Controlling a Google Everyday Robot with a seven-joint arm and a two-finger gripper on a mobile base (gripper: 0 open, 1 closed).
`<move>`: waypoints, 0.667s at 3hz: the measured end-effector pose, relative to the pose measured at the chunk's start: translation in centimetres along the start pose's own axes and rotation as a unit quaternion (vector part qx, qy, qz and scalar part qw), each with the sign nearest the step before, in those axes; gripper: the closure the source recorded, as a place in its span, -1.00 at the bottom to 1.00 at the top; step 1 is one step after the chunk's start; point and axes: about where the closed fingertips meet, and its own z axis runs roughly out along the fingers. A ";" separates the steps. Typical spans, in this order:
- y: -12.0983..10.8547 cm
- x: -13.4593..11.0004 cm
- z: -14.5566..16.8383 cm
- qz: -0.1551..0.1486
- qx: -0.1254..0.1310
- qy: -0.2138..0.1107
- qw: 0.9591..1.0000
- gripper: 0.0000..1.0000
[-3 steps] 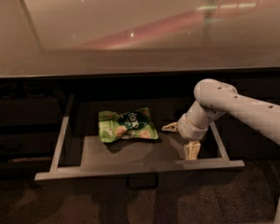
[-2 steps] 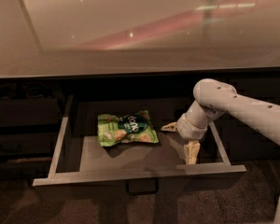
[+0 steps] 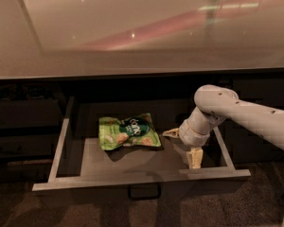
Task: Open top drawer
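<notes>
Glossy pale countertop (image 3: 132, 27) fills the upper half, with dark cabinet fronts beneath its edge. Below it the top drawer (image 3: 142, 178) stands pulled well out, its grey tray and pale rims showing. The robot's white arm (image 3: 246, 115) reaches in from the right. A green snack bag (image 3: 128, 132) lies toward the back of the tray. The gripper (image 3: 182, 148) hangs inside the drawer near the right rim, just beside the bag, fingers spread apart and grasping nothing. A small loop handle (image 3: 144, 193) sits at the drawer front's centre.
</notes>
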 end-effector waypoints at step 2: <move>1.7 -1.3 -0.2 -0.007 0.016 0.024 1.000 -1.00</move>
